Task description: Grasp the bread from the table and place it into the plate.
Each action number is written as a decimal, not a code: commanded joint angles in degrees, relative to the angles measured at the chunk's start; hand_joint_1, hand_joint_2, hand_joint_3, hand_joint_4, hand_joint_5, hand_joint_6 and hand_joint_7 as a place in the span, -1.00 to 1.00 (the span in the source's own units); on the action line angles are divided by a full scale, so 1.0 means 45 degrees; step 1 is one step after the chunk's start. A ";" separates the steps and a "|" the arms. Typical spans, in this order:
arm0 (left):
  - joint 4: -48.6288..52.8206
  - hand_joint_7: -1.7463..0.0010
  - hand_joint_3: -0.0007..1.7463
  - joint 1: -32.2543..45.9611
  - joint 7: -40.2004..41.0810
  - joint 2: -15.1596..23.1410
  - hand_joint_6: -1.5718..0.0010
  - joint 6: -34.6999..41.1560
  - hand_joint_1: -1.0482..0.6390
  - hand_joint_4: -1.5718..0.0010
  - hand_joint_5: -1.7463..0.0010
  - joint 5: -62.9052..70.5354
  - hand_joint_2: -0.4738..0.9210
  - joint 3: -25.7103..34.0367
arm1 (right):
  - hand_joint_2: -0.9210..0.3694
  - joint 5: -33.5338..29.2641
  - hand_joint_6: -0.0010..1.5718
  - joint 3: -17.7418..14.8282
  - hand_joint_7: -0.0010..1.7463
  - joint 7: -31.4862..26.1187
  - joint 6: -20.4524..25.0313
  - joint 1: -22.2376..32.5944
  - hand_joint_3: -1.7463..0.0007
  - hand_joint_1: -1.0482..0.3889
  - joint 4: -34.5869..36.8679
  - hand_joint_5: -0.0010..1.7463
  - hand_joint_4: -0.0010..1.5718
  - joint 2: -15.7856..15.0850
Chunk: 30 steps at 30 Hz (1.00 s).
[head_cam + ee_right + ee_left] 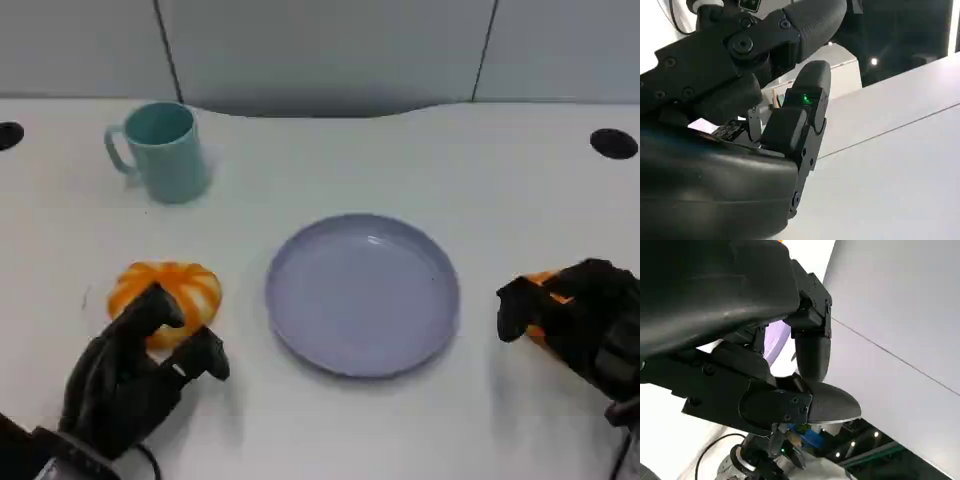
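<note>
— Where is the bread sitting right now?

— The round orange bun with pale stripes (165, 288) is lying on the white table (480, 180), just left of the round lavender plate (362, 294), which is sitting bare in the middle.

— And the black left hand (140, 375), what is it doing?

— It is hovering at the near edge of the bun, fingers (150, 312) curled loosely with one fingertip overlapping the bun's near side. I cannot tell whether it is actually touching; it is not gripping it. The fingers are standing apart from the thumb, nothing between them.

— The other side?

— The black right hand (575, 315) is hovering to the right of the plate, fingers wrapping around something orange (545, 300) that is peeking out beneath them. Too much of it is hidden to say what it is.

— Anything else on the table?

— A teal ceramic mug (162, 152) is standing upright at the far left, handle pointing left, well apart from the bun. Two dark round holes (613, 143) are showing near the far corners of the table.
</note>
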 commanded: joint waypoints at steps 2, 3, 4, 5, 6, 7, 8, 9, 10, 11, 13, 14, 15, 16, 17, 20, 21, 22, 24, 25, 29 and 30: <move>-0.0286 -0.99 -0.59 0.0275 0.0076 0.0204 0.49 0.0006 -0.85 0.26 -1.00 -0.0092 1.00 0.0081 | -0.88 -0.0027 0.54 0.0035 -0.92 0.0098 0.0174 -0.0258 1.00 -0.22 0.0112 0.47 -0.01 -0.0149; -0.0324 -0.98 -0.59 0.0307 0.0095 0.0209 0.49 0.0029 -0.85 0.27 -1.00 -0.0097 1.00 0.0084 | -0.88 0.0001 0.54 0.0024 -0.92 0.0121 0.0193 -0.0272 1.00 -0.22 0.0139 0.48 -0.01 -0.0134; -0.0353 -0.98 -0.59 0.0335 0.0124 0.0199 0.49 0.0046 -0.85 0.27 -1.00 -0.0105 1.00 0.0090 | -0.88 0.0014 0.54 0.0026 -0.92 0.0166 0.0181 -0.0272 1.00 -0.22 0.0137 0.49 -0.02 -0.0123; -0.0358 -0.98 -0.59 0.0347 0.0087 0.0201 0.49 0.0046 -0.85 0.28 -1.00 -0.0120 1.00 0.0094 | -0.89 0.0006 0.54 0.0031 -0.92 0.0186 0.0119 -0.0270 0.99 -0.22 0.0142 0.50 -0.03 -0.0111; -0.0359 -0.98 -0.59 0.0351 0.0056 0.0202 0.49 0.0042 -0.85 0.28 -1.00 -0.0129 1.00 0.0094 | -0.89 -0.0005 0.54 0.0034 -0.92 0.0198 0.0073 -0.0268 0.99 -0.23 0.0147 0.52 -0.04 -0.0105; -0.0398 -0.98 -0.59 0.0377 0.0043 0.0207 0.49 0.0121 -0.85 0.28 -1.00 -0.0162 1.00 0.0095 | -0.89 -0.0024 0.54 0.0047 -0.92 0.0152 0.0103 -0.0267 0.99 -0.23 0.0137 0.52 -0.04 -0.0112; -0.0431 -0.97 -0.59 0.0396 0.0038 0.0209 0.50 0.0185 -0.84 0.28 -1.00 -0.0184 1.00 0.0097 | -0.88 -0.0036 0.55 0.0056 -0.92 0.0113 0.0134 -0.0267 1.00 -0.23 0.0131 0.53 -0.04 -0.0118; -0.0511 -0.97 -0.59 0.0437 0.0131 0.0171 0.51 0.0186 -0.84 0.29 -1.00 -0.0179 1.00 0.0103 | -0.88 -0.0069 0.55 0.0090 -0.92 0.0066 0.0203 -0.0261 1.00 -0.23 0.0118 0.53 -0.04 -0.0140; -0.0550 -0.98 -0.59 0.0452 0.0175 0.0142 0.50 0.0165 -0.84 0.28 -1.00 -0.0176 1.00 0.0112 | -0.87 -0.0077 0.55 0.0104 -0.92 0.0065 0.0243 -0.0262 1.00 -0.24 0.0120 0.53 -0.04 -0.0152; -0.0575 -0.98 -0.59 0.0459 0.0204 0.0121 0.49 0.0141 -0.83 0.28 -1.00 -0.0168 1.00 0.0120 | -0.87 -0.0076 0.55 0.0115 -0.92 0.0075 0.0261 -0.0263 1.00 -0.23 0.0122 0.53 -0.04 -0.0159; -0.0529 -0.99 -0.59 0.0449 0.0116 0.0143 0.49 0.0103 -0.83 0.27 -1.00 -0.0149 1.00 0.0112 | -0.87 -0.0066 0.55 0.0121 -0.92 0.0089 0.0244 -0.0279 1.00 -0.24 0.0157 0.53 -0.04 -0.0165; -0.0523 -0.99 -0.59 0.0455 0.0097 0.0152 0.50 0.0097 -0.83 0.27 -1.00 -0.0141 1.00 0.0108 | -0.87 -0.0045 0.55 0.0108 -0.92 0.0107 0.0231 -0.0289 1.00 -0.24 0.0180 0.52 -0.04 -0.0156; -0.0500 -0.99 -0.58 0.0450 0.0084 0.0145 0.50 0.0091 -0.83 0.28 -1.00 -0.0150 1.00 0.0115 | -0.87 -0.0044 0.55 0.0109 -0.92 0.0110 0.0224 -0.0294 1.00 -0.24 0.0189 0.52 -0.04 -0.0160; -0.0488 -0.99 -0.58 0.0448 0.0083 0.0136 0.50 0.0088 -0.83 0.27 -1.00 -0.0158 1.00 0.0122 | -0.87 -0.0044 0.55 0.0109 -0.92 0.0112 0.0220 -0.0297 1.00 -0.25 0.0195 0.52 -0.03 -0.0163; -0.0478 -0.99 -0.58 0.0438 0.0095 0.0152 0.50 0.0076 -0.83 0.27 -1.00 -0.0134 1.00 0.0113 | -0.88 -0.0066 0.55 0.0122 -0.92 0.0102 0.0186 -0.0301 1.00 -0.26 0.0201 0.52 -0.04 -0.0172; -0.0581 -0.99 -0.57 0.0539 0.0340 0.0189 0.50 -0.0552 -0.84 0.28 -1.00 0.0285 1.00 -0.0018 | -0.89 -0.0086 0.54 0.0137 -0.93 0.0122 0.0088 -0.0301 1.00 -0.25 0.0221 0.51 -0.05 -0.0163; -0.1089 -0.84 -0.56 0.0853 0.0815 0.0060 0.52 -0.1803 -0.82 0.37 -0.93 0.1011 1.00 -0.0263 | -0.88 -0.0031 0.55 0.0082 -0.93 0.0112 0.0014 -0.0310 1.00 -0.23 0.0245 0.51 -0.05 -0.0106; -0.1679 -0.57 -0.55 0.1174 0.1242 -0.0035 0.49 -0.2917 -0.80 0.46 -0.76 0.1708 1.00 -0.0539 | -0.88 0.0023 0.55 0.0029 -0.93 0.0099 -0.0041 -0.0324 1.00 -0.23 0.0267 0.50 -0.04 -0.0055; -0.3161 -0.14 -0.61 0.1414 0.1621 0.0287 0.55 -0.5230 -0.86 0.62 -0.46 0.3227 1.00 -0.1235 | -0.87 0.0029 0.56 -0.0016 -0.92 -0.0192 -0.0191 -0.0289 1.00 -0.24 0.0222 0.48 -0.01 0.0040; -0.3608 -0.04 -0.66 0.1411 0.1765 0.0479 0.59 -0.5770 -0.89 0.67 -0.41 0.3669 1.00 -0.1455 | -0.86 0.0018 0.56 -0.0012 -0.92 -0.0295 -0.0184 -0.0277 1.00 -0.25 0.0210 0.48 0.00 0.0054; -0.5604 0.16 -0.87 0.1384 0.3291 0.1253 0.64 -0.6987 -0.79 0.82 -0.34 0.5413 1.00 -0.1786 | -0.87 -0.0081 0.57 0.0108 -0.92 -0.0371 -0.0134 -0.0281 1.00 -0.27 0.0156 0.49 0.00 0.0030; -0.5972 0.19 -0.89 0.1266 0.3962 0.1509 0.65 -0.7415 -0.74 0.87 -0.32 0.6168 1.00 -0.1733 | -0.87 -0.0049 0.56 0.0102 -0.92 -0.0361 -0.0114 -0.0279 1.00 -0.27 0.0129 0.48 -0.01 0.0050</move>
